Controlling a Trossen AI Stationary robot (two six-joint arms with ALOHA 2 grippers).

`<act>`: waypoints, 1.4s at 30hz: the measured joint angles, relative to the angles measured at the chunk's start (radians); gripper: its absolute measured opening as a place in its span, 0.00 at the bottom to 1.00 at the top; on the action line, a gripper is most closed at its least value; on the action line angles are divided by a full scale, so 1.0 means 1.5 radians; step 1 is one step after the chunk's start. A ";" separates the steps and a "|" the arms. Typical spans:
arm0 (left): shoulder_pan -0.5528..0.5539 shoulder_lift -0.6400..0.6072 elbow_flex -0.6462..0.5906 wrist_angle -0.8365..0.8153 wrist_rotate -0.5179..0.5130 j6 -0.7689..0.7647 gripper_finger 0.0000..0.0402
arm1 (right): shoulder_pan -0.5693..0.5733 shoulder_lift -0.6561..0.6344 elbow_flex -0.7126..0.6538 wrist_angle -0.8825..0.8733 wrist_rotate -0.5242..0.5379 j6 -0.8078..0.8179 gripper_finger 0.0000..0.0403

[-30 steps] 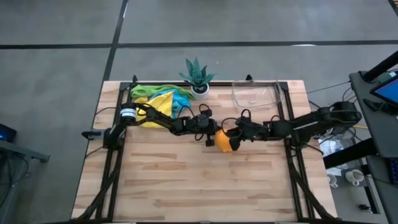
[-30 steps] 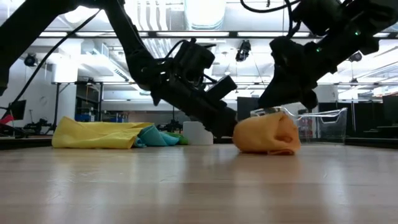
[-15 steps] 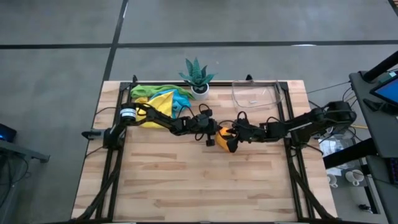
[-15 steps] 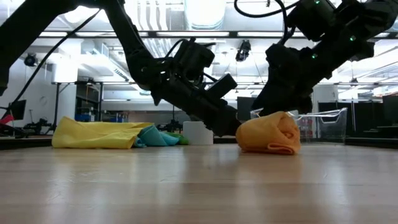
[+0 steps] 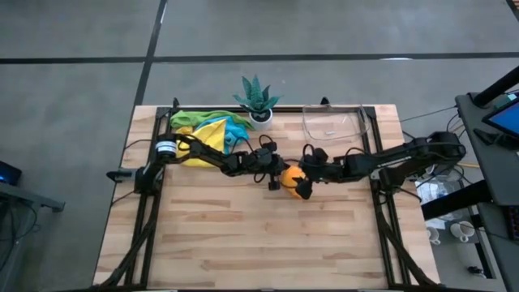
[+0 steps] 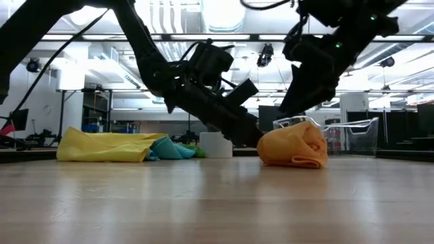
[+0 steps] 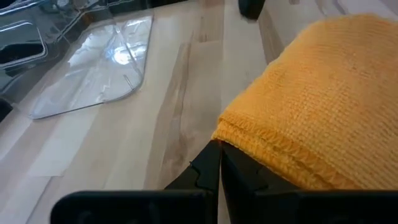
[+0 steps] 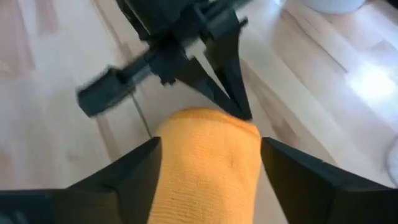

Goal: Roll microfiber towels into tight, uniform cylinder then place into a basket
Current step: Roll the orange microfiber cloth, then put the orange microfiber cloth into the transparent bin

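Right wrist view shows my right gripper (image 8: pixel 205 171) spread wide, a finger on either side of the orange towel roll (image 8: pixel 208 162) mid-worktop, its long axis running between them. My left gripper (image 5: pixel 274 172) is shut at the roll's end. High view shows the basket (image 5: pixel 334 123) near the far right corner.

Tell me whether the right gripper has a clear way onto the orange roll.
Probably yes. The right gripper is open with a finger on each side of the orange roll; only the shut left gripper touches one end.
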 joint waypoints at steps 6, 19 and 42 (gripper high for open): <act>0.000 -0.020 -0.014 -0.008 -0.054 0.020 0.00 | -0.001 0.046 0.050 -0.086 -0.002 0.042 0.85; -0.006 -0.209 -0.078 -0.130 -0.089 0.027 0.00 | -0.007 0.130 0.068 -0.117 -0.070 0.105 0.92; -0.010 -0.406 -0.257 -0.043 -0.122 -0.021 0.00 | -0.009 0.194 0.062 -0.093 -0.106 0.111 0.48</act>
